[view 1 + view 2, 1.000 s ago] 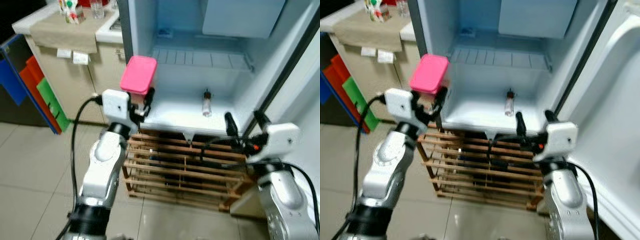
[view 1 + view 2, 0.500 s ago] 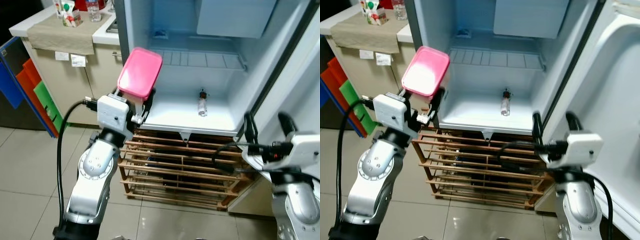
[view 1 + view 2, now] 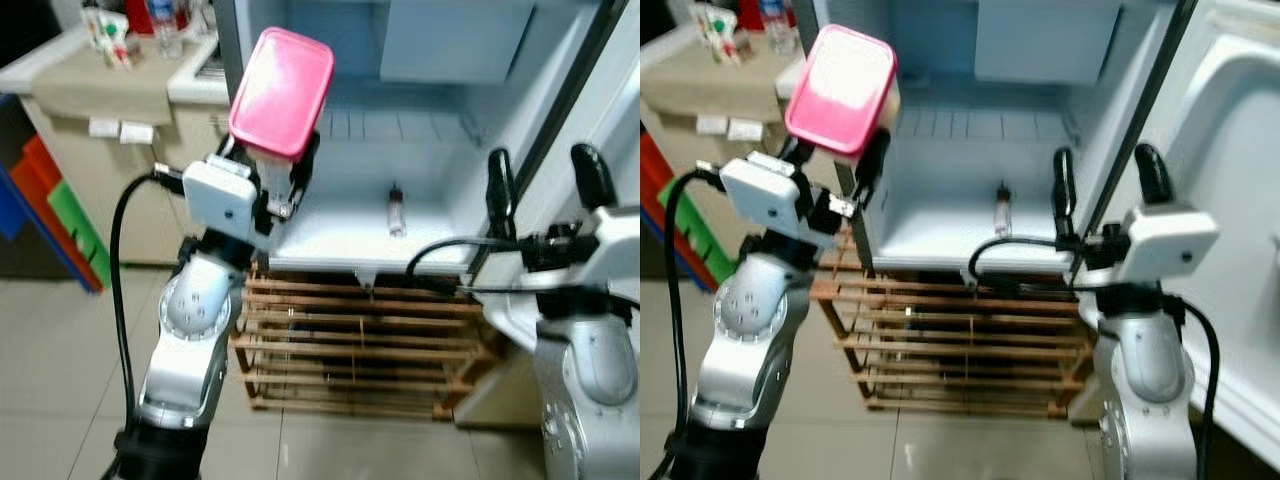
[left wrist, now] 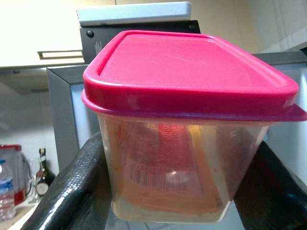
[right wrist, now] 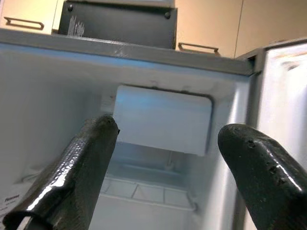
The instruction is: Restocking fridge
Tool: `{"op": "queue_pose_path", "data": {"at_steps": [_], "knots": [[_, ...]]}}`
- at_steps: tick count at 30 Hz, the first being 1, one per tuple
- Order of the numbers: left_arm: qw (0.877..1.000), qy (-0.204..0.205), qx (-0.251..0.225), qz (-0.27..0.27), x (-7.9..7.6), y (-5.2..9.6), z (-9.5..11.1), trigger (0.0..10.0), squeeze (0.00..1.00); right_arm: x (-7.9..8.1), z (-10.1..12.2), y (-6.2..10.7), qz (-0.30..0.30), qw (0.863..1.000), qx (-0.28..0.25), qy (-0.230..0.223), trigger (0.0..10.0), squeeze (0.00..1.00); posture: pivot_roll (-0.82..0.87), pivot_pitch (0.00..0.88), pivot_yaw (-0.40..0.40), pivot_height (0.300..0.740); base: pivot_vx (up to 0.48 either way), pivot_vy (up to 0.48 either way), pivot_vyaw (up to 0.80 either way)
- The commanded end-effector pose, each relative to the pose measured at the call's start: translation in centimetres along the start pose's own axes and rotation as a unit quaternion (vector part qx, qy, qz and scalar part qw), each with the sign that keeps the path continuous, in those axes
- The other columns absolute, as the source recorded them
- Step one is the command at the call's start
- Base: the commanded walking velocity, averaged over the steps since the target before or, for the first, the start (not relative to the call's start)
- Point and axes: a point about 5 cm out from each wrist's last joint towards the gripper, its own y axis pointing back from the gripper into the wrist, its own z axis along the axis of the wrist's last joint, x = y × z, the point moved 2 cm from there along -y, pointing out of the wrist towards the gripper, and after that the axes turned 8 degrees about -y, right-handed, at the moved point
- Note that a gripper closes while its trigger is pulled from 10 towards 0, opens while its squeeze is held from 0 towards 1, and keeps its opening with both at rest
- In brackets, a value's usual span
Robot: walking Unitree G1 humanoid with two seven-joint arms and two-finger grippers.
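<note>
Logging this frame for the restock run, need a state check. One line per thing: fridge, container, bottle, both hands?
Fridge door: open.
Fridge floor: bare apart from one bottle.
Pink-lidded container: lid on, tilted, held up at the fridge's left edge, not yet inside.
Small bottle: standing on the fridge floor.
Left hand: shut on the container's clear sides.
Right hand: open, holding nothing, raised by the door edge.

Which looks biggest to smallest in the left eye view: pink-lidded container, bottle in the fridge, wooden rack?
1. wooden rack, widest by far.
2. pink-lidded container, held up in the left gripper and nearer the camera, so it likely looks enlarged.
3. bottle on the fridge floor, smallest.
</note>
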Motion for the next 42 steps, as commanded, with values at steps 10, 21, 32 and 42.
{"op": "queue_pose_path", "data": {"at_steps": [10, 21, 32, 42], "knots": [[0.999, 0.026, 0.01, -0.04, -1.7, -1.9, -0.4, 10.0, 0.0, 0.2, -0.8, -0.2, 0.007, 1.0, 0.022, -0.004, 10.0, 0.0, -0.15, 0.0, 0.02, 0.74, 0.392, 0.259, 0.0], [0.995, 0.06, 0.048, -0.064, -3.1, -2.9, -2.0, 10.0, 0.0, -0.1, -2.2, -0.1, 0.006, 0.999, 0.052, -0.014, 10.0, 0.0, -0.16, 0.0, 0.025, 0.74, 0.147, -0.051, 0.0], [0.995, 0.067, 0.055, -0.058, -3.2, -3.4, -2.3, 10.0, 0.0, 0.0, -2.7, -0.1, 0.012, 0.998, 0.064, -0.018, 10.0, 0.0, -0.16, 0.0, 0.027, 0.74, 0.412, -0.114, 0.0], [0.995, 0.064, 0.073, -0.035, -2.6, -3.6, -3.0, 10.0, 0.0, 0.2, -3.0, 0.2, 0.018, 0.997, 0.072, -0.019, 10.0, 0.0, -0.17, 0.0, 0.031, 0.74, 0.183, 0.0, 0.0]]}}
